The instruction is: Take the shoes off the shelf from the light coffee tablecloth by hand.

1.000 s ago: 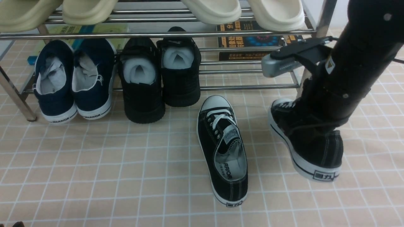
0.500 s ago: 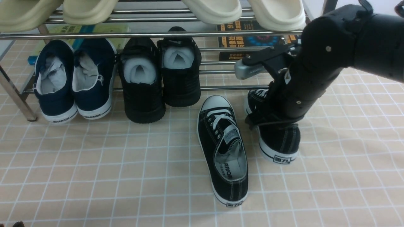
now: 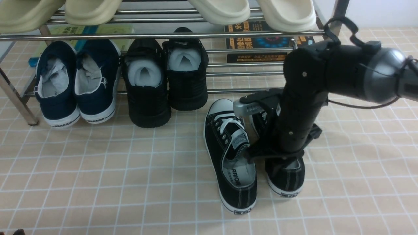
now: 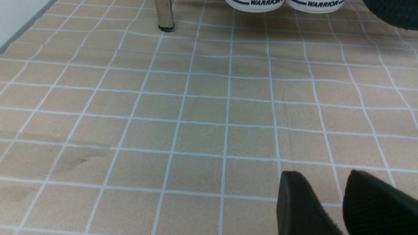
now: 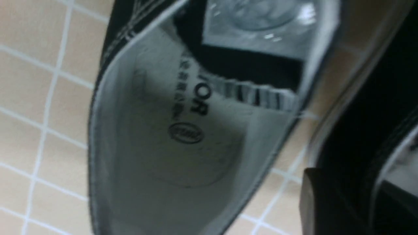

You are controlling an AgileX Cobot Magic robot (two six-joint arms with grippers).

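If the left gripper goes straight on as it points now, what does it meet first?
Probably the white heel of the navy slip-on shoe ahead of the left gripper; the checked beige tablecloth between looks free, though depth is unclear.

Open tablecloth [image 3: 98, 176] lies near left and at right. Far side: shelf [image 3: 163, 35] bars and stored shoes [image 3: 147, 85] bar passage. Between the two sneakers [image 3: 230, 153] the gap is narrow, possibly closed, and the right arm [image 3: 300, 107] stands over it.
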